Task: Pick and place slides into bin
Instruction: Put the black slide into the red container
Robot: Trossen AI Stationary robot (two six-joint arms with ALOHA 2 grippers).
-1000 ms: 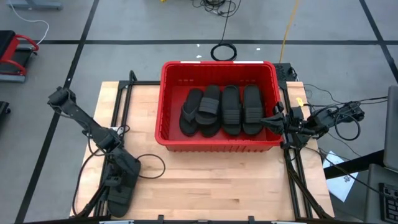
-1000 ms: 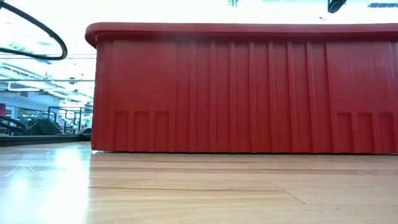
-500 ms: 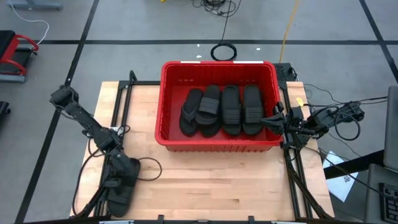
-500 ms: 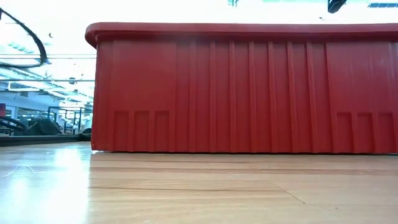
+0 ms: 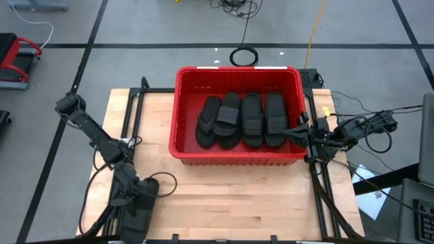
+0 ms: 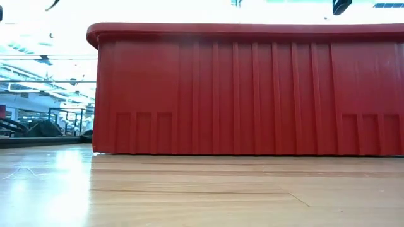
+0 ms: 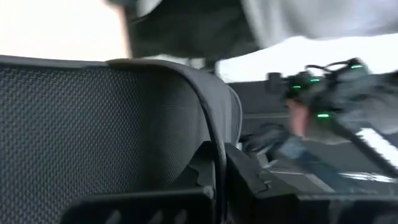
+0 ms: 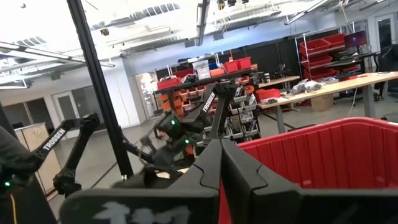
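The red bin [image 5: 183, 115] stands at the middle of the table's far half, and its ribbed wall [image 6: 252, 94] fills the low view. Several black slides [image 5: 241, 120] lie side by side on its floor. One more black slide [image 5: 139, 215] is at the table's near left corner, with my left gripper [image 5: 137, 196] shut on it from its far end. In the left wrist view the slide's textured face [image 7: 93, 137] rises beside the fingers. My right gripper [image 5: 297, 132] is shut on nothing, raised with its fingertips over the bin, just inside the right wall. My left gripper pinches a thin curved edge of the slide [image 7: 216, 146] between its two fingers [image 7: 149, 205]. The fingers come from the far side, slanting slightly down. The slide's textured face stands up beside the fingers. Whether the slide is clear of the table, I cannot tell.
Bare wooden tabletop [image 5: 237, 196] lies between the bin and the near edge. A black cable loop [image 5: 165, 183] hangs by the left arm. Black frame rails [image 5: 319, 190] run along the table's sides. Shelves and workbenches [image 8: 273, 81] show beyond the table.
My left gripper has shut on the slide at the near left corner, shifted a little toward the table's near edge and tipped its fingers more level. The slide now sits slightly more to the right. The cable loop has left the low view's upper left.
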